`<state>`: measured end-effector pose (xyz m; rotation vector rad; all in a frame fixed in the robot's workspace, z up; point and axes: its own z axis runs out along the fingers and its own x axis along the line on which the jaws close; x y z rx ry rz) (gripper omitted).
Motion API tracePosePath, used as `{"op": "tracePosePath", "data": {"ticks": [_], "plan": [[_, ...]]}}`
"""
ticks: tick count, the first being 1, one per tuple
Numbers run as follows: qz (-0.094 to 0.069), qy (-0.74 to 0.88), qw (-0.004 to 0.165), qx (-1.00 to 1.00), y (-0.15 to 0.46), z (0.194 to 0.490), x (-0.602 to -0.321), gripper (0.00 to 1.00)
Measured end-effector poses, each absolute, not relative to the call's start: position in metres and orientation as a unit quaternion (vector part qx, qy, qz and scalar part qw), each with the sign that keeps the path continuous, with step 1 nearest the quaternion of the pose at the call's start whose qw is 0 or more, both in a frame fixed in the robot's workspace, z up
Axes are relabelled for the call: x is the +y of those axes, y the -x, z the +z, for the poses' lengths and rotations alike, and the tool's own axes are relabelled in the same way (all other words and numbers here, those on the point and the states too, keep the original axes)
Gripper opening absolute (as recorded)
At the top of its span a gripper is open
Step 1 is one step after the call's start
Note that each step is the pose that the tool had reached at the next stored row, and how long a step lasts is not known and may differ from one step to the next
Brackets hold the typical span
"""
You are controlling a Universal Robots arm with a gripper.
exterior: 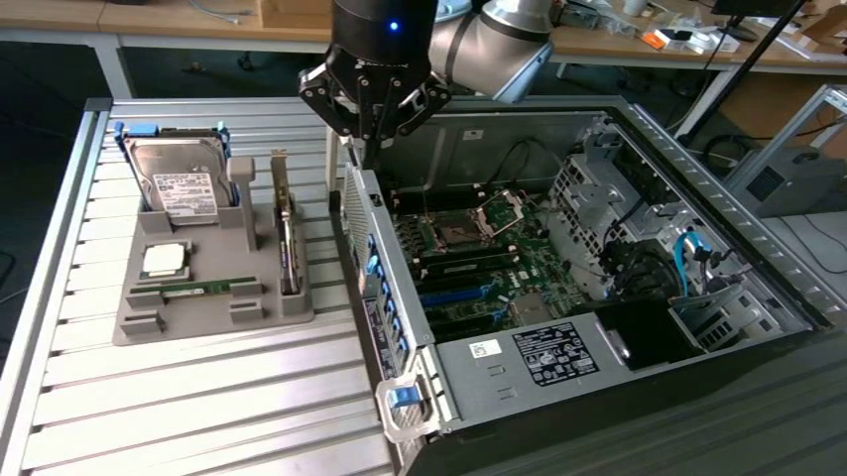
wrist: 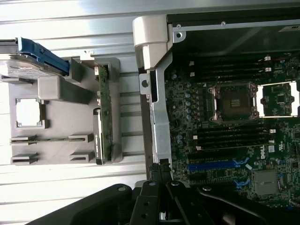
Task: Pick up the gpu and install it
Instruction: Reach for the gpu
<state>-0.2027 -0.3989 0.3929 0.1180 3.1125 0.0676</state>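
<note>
Pincer (exterior: pixel 367 147) over slatted table (exterior: pixel 198 397), desks (exterior: pixel 159 18) behind

Ribbed grey metal worktable (exterior: pixel 198 397) — wooden benches (exterior: pixel 159 15) behind, dark floor (exterior: pixel 40 99) beneath them

Exterior view: the arm (exterior: pixel 510 45) runs out of frame above the gripper (exterior: pixel 367 147). Off to the gripper's side, the gpu (exterior: pixel 286 238) stands in a tray (exterior: pixel 198 317) slot, its lower edge hidden. Label print on the drive (exterior: pixel 182 183) beyond it is too small to read. Wrist view: gripper body and drive are cut by frame edges.

Robot arm (exterior: pixel 510 40) overhead, hand (exterior: pixel 369 147) closed, pointing straight down.
</note>
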Motion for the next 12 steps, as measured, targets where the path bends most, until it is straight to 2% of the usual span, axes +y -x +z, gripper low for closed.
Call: {"op": "tracePosePath", "data": {"ticks": [12], "plan": [[0.022,-0.038,0.013,0.999,0.206,0.3929,-0.3989,0.11]]}}
